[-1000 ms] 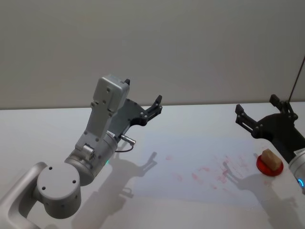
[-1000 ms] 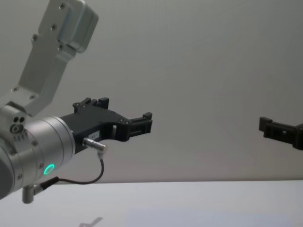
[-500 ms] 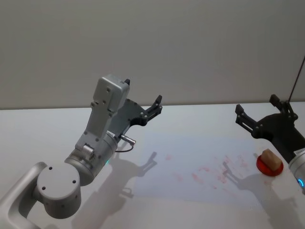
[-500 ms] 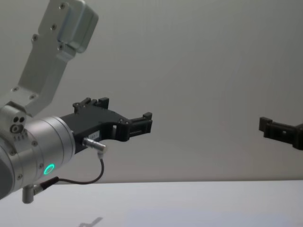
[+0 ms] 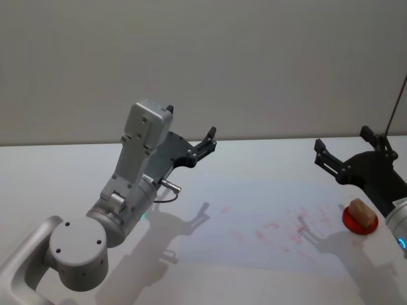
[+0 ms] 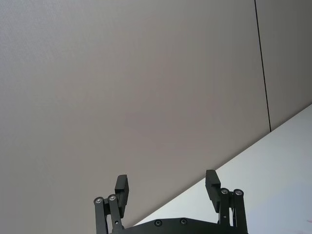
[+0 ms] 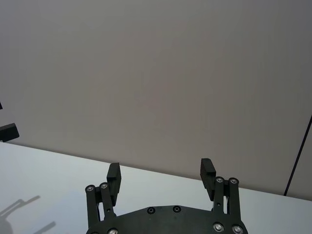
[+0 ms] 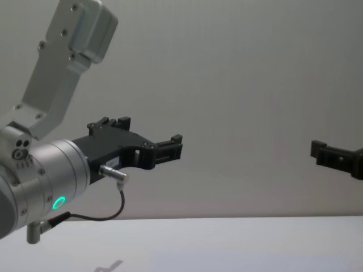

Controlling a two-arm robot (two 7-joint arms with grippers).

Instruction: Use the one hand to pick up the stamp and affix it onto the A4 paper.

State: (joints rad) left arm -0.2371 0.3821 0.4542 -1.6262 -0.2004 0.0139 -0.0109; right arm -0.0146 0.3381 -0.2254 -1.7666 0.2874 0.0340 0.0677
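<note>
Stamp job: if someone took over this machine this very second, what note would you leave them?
The right gripper is open and empty, raised over the right end of the table, near the stamp.
The left gripper is open and empty, held up over the table's left half.
The stamp sits on a red pad, just right of the A4 paper.
The paper lies flat mid-table and bears faint red marks.
Done: nothing gripped yet.
Left: grasp the stamp and press it onto the paper.

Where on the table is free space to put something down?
Bare table left of the left gripper, and the far strip between it and the right gripper. Crowded at right: stamp on its red pad.
</note>
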